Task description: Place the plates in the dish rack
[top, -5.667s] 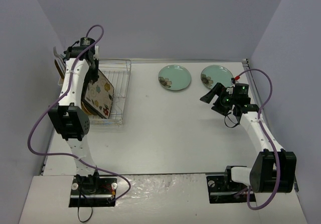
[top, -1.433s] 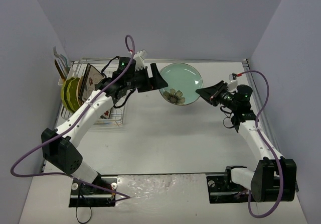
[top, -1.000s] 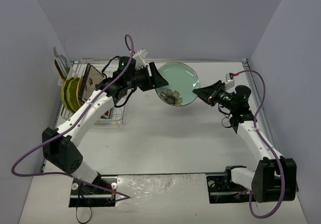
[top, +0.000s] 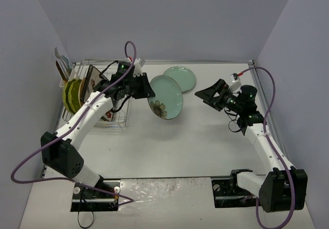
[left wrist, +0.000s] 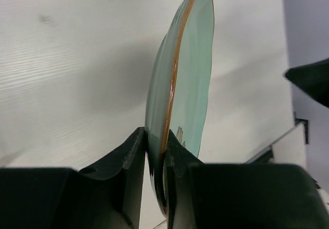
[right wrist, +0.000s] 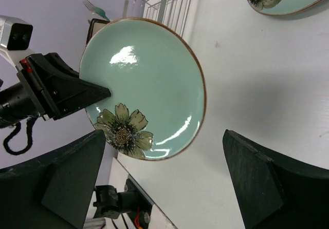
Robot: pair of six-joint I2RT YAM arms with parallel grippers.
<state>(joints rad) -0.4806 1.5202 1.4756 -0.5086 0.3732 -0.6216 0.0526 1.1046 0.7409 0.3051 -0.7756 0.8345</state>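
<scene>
Your left tool (top: 143, 88) pinches the teal plate (top: 165, 99) on edge, apparently to slot into the dish rack (top: 117, 117) behind it, while your right tool (top: 208, 93) stands spread, clear.

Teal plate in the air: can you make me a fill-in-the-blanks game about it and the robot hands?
The left gripper holds the lifted plate, which has a painted ____. The right gripper is wide ____ and empty. The other teal plate lies flat on the ____.
Missing words: flower, open, table.
</scene>
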